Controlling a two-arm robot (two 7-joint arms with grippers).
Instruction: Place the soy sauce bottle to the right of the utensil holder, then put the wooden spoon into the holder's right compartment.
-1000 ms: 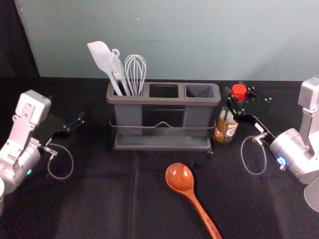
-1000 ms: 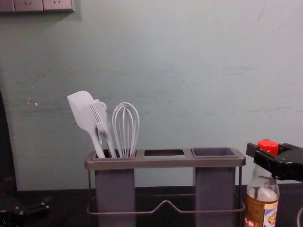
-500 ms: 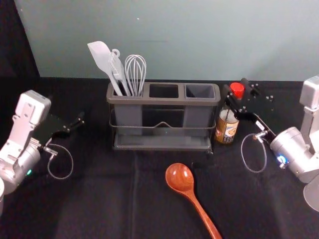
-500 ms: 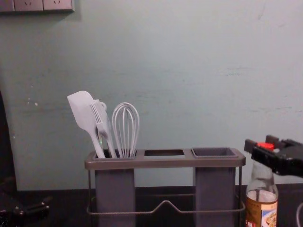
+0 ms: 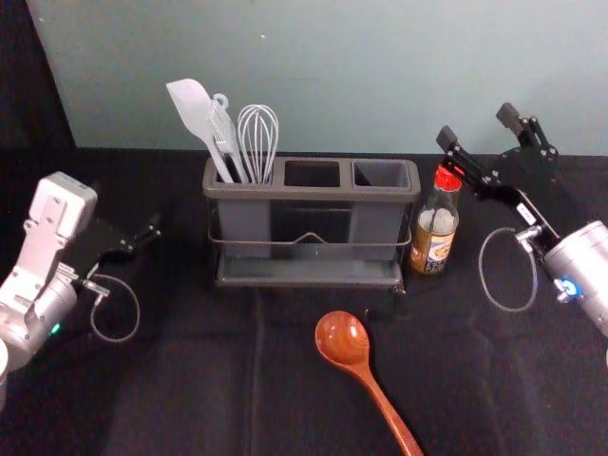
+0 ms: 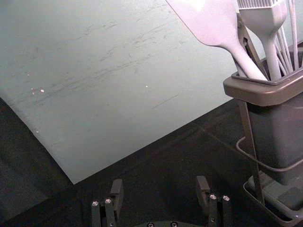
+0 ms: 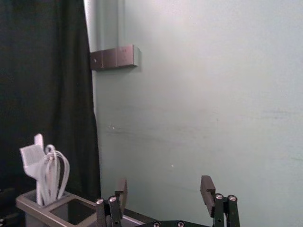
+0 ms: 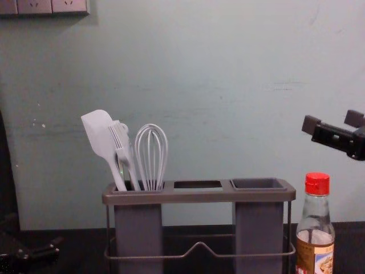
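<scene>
The soy sauce bottle (image 5: 434,228), red-capped, stands upright just right of the utensil holder (image 5: 312,189). My right gripper (image 5: 475,125) is open and empty above and behind the bottle; the chest view has it (image 8: 332,119) higher than the red cap, and its own wrist view shows the fingers (image 7: 208,191) spread apart. The wooden spoon (image 5: 344,338) lies on the table in front of the holder, bowl toward it. The holder's right compartment (image 8: 258,184) is empty. My left gripper (image 5: 152,231) is parked left of the holder, open in its wrist view (image 6: 159,191).
A white spatula (image 5: 193,107), a brush and a whisk (image 5: 257,142) stand in the holder's left compartment, rising above its rim. Behind the table (image 5: 190,380) runs a pale wall (image 5: 380,76). A dark curtain (image 7: 45,80) hangs at the left end.
My right gripper has opened off the bottle's cap, then risen and drawn away to the right. The bottle stays standing beside the holder, and the left arm has kept still.
</scene>
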